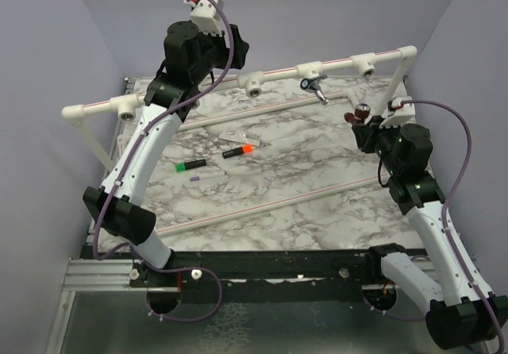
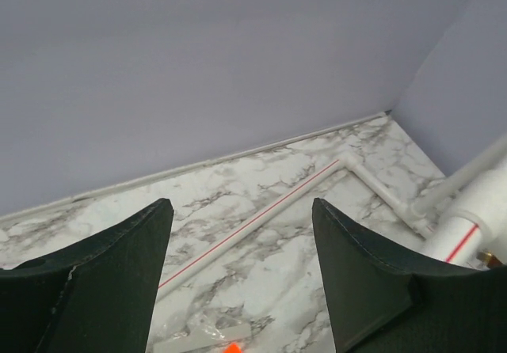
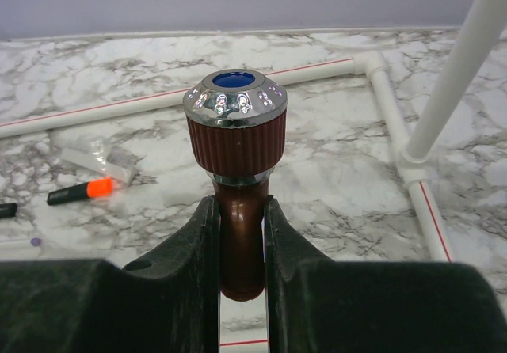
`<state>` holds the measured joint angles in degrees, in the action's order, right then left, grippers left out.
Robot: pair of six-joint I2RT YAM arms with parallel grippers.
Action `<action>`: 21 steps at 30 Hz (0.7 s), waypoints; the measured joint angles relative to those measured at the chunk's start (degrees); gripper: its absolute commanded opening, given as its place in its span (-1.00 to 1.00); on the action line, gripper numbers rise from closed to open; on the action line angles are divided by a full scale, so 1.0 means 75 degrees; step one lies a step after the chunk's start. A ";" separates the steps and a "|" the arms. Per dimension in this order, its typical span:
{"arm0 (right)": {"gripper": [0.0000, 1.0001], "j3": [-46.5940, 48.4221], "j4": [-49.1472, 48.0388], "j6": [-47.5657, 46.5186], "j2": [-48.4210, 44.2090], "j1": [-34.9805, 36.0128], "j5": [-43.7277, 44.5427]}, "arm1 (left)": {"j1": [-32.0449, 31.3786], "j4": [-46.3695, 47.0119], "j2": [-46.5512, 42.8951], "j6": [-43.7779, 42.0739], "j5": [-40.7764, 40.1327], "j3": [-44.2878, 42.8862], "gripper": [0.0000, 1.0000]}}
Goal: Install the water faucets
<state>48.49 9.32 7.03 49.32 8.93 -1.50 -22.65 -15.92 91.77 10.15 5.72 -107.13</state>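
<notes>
From above, the chrome faucet (image 1: 319, 89) sits in a tee fitting (image 1: 309, 72) on the raised white pipe rail (image 1: 278, 70) at the far side of the marbled counter (image 1: 302, 187). Neither wrist camera shows it. The other tees on that rail show open round mouths.

The copper-coloured faucet (image 1: 361, 113) is off the counter near the rail's right end. Only the right wrist view gives its detail. The right fingers (image 3: 182, 274) are clamped on its brown stem, and beyond their tips is the ribbed knob with its chrome ring and blue centre.

The left wrist view shows the left fingers (image 2: 103, 282) apart with nothing between them, high over the counter's far corner.

An orange-capped marker (image 1: 242, 149), a green-capped marker (image 1: 190, 165) and a clear packet (image 3: 99, 159) lie mid-counter.
</notes>
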 measured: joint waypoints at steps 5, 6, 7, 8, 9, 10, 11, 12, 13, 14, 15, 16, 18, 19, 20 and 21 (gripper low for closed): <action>-0.99 -0.0274 -0.0219 0.0335 -0.0283 -0.0009 -0.0245 | 0.0006 -0.0009 0.0393 -0.0353 -0.0877 0.0003 0.43; -0.99 -0.0291 -0.0245 0.0376 -0.0323 -0.0009 -0.0268 | 0.0006 -0.0012 0.0431 -0.0408 -0.1055 0.0009 0.43; -0.99 -0.0294 -0.0274 0.0411 -0.0361 -0.0012 -0.0274 | 0.0006 -0.0012 0.0452 -0.0478 -0.1241 0.0029 0.43; -0.99 -0.0300 -0.0318 0.0434 -0.0402 -0.0020 -0.0271 | 0.0006 -0.0009 0.0455 -0.0522 -0.1390 0.0061 0.43; -0.99 -0.0318 -0.0382 0.0463 -0.0449 -0.0023 -0.0268 | 0.0006 -0.0006 0.0455 -0.0580 -0.1574 0.0099 0.43; -0.99 -0.0350 -0.0449 0.0466 -0.0510 -0.0023 -0.0265 | 0.0006 0.0003 0.0452 -0.0638 -0.1714 0.0134 0.44; -0.99 -0.0376 -0.0510 0.0469 -0.0571 -0.0023 -0.0259 | 0.0006 0.0006 0.0452 -0.0682 -0.1818 0.0172 0.44; -0.99 -0.0391 -0.0554 0.0466 -0.0615 -0.0029 -0.0254 | 0.0006 0.0015 0.0452 -0.0720 -0.1918 0.0221 0.44; -0.99 -0.0391 -0.0664 0.0463 -0.0676 -0.0035 -0.0236 | 0.0006 0.0017 0.0452 -0.0764 -0.2014 0.0265 0.45; -0.98 -0.0391 -0.0705 0.0463 -0.0685 -0.0038 -0.0233 | 0.0006 0.0015 0.0452 -0.0793 -0.2057 0.0350 0.45; -0.99 -0.0396 -0.0804 0.0458 -0.0708 -0.0038 -0.0201 | 0.0003 0.0009 0.0452 -0.0839 -0.2104 0.0425 0.45; -0.99 -0.0423 -0.0953 0.0452 -0.0737 -0.0038 -0.0163 | 0.0000 0.0000 0.0452 -0.0866 -0.2133 0.0475 0.46; -0.99 -0.0554 -0.1303 0.0411 -0.0828 -0.0041 -0.0111 | -0.0038 -0.0017 0.0452 -0.0944 -0.2226 0.0562 0.46; -0.99 -0.0650 -0.1475 0.0391 -0.0880 -0.0041 -0.0087 | -0.0058 -0.0020 0.0452 -0.0991 -0.2253 0.0592 0.47; -0.99 -0.0755 -0.1658 0.0364 -0.0927 -0.0044 -0.0052 | -0.0087 -0.0023 0.0452 -0.1029 -0.2279 0.0597 0.46; -0.99 -0.0860 -0.1821 0.0326 -0.0956 -0.0044 0.0000 | -0.0122 -0.0020 0.0452 -0.1064 -0.2314 0.0603 0.46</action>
<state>42.04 -4.34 9.47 42.15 8.60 -1.50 -23.57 -16.08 95.15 2.17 -11.64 -102.61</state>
